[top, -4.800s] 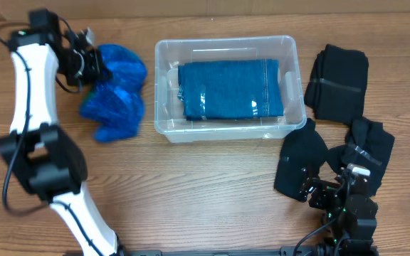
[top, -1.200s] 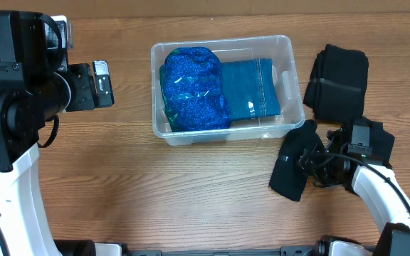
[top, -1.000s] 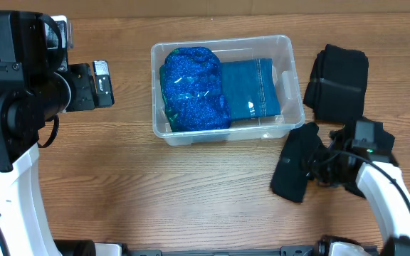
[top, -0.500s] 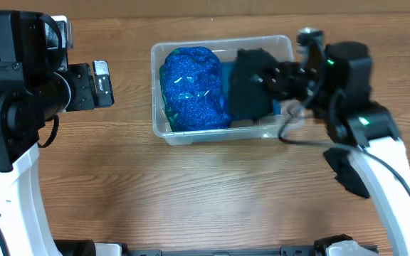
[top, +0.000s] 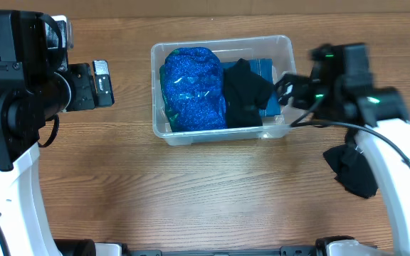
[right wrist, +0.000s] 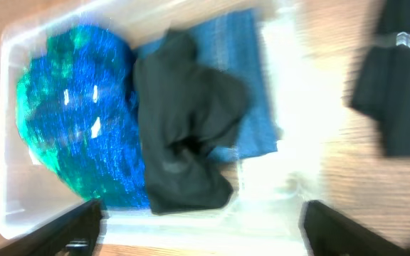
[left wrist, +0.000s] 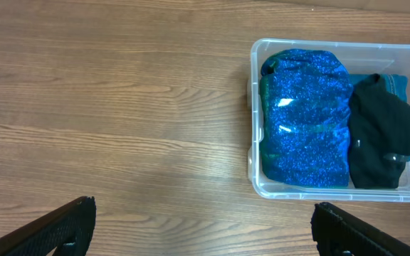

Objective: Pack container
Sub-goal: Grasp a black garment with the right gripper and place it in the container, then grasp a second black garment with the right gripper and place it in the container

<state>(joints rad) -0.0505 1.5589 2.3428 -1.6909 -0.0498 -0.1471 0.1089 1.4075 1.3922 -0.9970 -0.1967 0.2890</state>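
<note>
1. Well, my left gripper (top: 104, 80) hangs left of the container (top: 205, 135), well apart, its fingers spread wide and empty.
2. The container is clear with rounded corners. It holds a glittery blue bundle (top: 191, 89) at its left end and a crumpled black garment (top: 244, 96) beside that; together they mostly hide a folded teal garment (top: 267, 75).
3. My right gripper (top: 287, 89) sits at the container's right end, fingers apart and holding nothing; its wrist view is blurred.
4. Right of the container, my arm (top: 390, 142) partly covers a black cloth (top: 352, 171).

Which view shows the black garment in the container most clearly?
Left wrist: the black garment is sharp and unobstructed inside the container. Overhead shows it smaller; right wrist shows it large but motion-blurred.
</note>
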